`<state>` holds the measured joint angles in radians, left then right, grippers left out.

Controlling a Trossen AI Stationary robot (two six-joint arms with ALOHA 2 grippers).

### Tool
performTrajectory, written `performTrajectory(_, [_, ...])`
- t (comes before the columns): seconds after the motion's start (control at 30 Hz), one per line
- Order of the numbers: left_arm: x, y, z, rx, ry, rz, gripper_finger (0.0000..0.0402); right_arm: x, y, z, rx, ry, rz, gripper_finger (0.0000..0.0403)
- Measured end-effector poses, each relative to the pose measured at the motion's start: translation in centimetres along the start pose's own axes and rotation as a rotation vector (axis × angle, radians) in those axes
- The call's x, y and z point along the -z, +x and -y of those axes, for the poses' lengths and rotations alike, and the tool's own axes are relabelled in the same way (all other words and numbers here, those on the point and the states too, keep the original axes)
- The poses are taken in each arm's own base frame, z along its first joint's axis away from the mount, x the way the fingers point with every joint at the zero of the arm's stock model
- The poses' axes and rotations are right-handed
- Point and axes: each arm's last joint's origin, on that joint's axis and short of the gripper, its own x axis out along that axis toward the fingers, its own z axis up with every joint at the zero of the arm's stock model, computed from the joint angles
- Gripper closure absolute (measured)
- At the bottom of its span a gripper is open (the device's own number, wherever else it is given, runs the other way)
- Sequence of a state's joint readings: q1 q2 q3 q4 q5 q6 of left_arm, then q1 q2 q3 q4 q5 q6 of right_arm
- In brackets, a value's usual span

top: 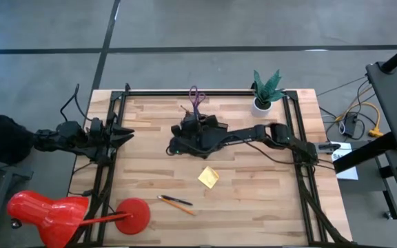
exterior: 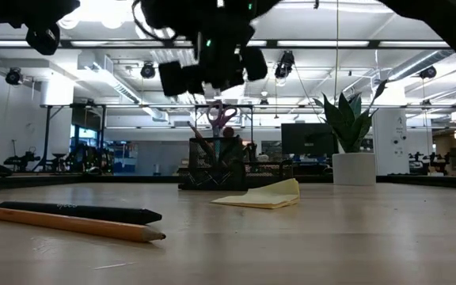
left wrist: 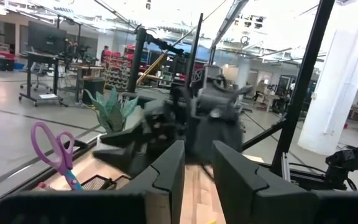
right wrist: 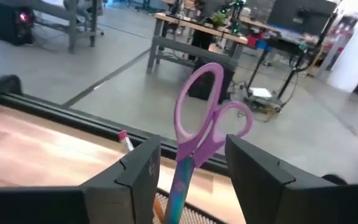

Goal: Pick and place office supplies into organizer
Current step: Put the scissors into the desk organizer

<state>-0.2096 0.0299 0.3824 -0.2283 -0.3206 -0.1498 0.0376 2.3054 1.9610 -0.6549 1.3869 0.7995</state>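
The black mesh organizer (exterior: 212, 168) stands at the table's far middle, mostly hidden under my right arm in the high view. Purple-handled scissors (right wrist: 205, 118) stand upright in it, handles up (top: 197, 98). My right gripper (right wrist: 188, 180) is open and level, pointing at the far edge, with one finger on either side of the scissors and clear of them. A yellow sticky-note pad (top: 209, 177) lies flat on the table. A dark pen (exterior: 77, 212) and an orange pencil (exterior: 70, 224) lie side by side near the front. My left gripper (top: 126, 133) waits open at the left edge.
A red lamp (top: 47, 213) sits at the near left corner with its round base (top: 134, 212) on the table. A potted plant (top: 266, 89) stands at the far right. A pencil's eraser end (right wrist: 124, 140) pokes up from the organizer beside the scissors.
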Motion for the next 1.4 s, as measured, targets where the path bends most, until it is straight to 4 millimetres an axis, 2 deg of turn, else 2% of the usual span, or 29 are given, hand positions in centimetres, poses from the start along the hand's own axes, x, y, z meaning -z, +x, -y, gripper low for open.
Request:
performTrajectory(0.1, [-0.1, 0.0, 0.0, 0.001, -0.004, 0.006, 0.0336, -2.2, -1.0, 1.9, -0.017, 0.138, -0.05, 0.0238])
performTrajectory(0.13, [-0.1, 0.0, 0.0, 0.002, -0.016, 0.014, 0.0336, -3.3, -0.6, 3.0, -0.019, 0.221, -0.112, 0.024])
performTrajectory(0.23, [-0.3, 0.0, 0.0, -0.008, -0.104, 0.03, 0.0336, -5.2, 2.9, 6.8, 0.063, 0.353, -0.369, 0.0245])
performTrajectory(0.33, [-0.3, 0.0, -0.1, -0.028, -0.187, 0.035, 0.0336, -5.8, 6.8, 9.0, 0.118, 0.298, -0.556, 0.0245])
performTrajectory(0.4, [-0.3, 0.0, -0.1, -0.045, -0.221, 0.04, 0.0336, -7.1, 8.8, 9.9, 0.058, 0.264, -0.638, 0.0245])
performTrajectory(0.57, [-0.3, 0.0, -0.1, -0.051, -0.249, 0.043, 0.0336, -11.5, 12.4, 12.3, -0.008, 0.324, -0.603, 0.0246])
performTrajectory(0.7, [-0.4, 0.0, -0.3, -0.111, -0.255, 0.067, 0.0336, -14.4, 13.5, 14.1, 0.0, 0.338, -0.507, 0.0248])
performTrajectory(0.8, [-0.5, -0.1, -0.5, -0.181, -0.255, 0.088, 0.0336, -14.4, 15.9, 15.3, -0.015, 0.31, -0.54, 0.0256])
performTrajectory(0.93, [-0.5, -0.1, -0.7, -0.259, -0.25, 0.11, 0.0336, -13.0, 18.9, 16.0, -0.028, 0.303, -0.638, 0.0273])
performTrajectory(1.2, [-0.5, -0.2, -0.9, -0.307, -0.252, 0.122, 0.0336, -10.8, 21.1, 13.6, -0.188, 0.282, -0.712, 0.0297])
performTrajectory(1.4, [-0.5, -0.2, -1.0, -0.339, -0.253, 0.131, 0.0336, -9.6, 21.9, 12.7, -0.214, 0.273, -0.74, 0.0308])
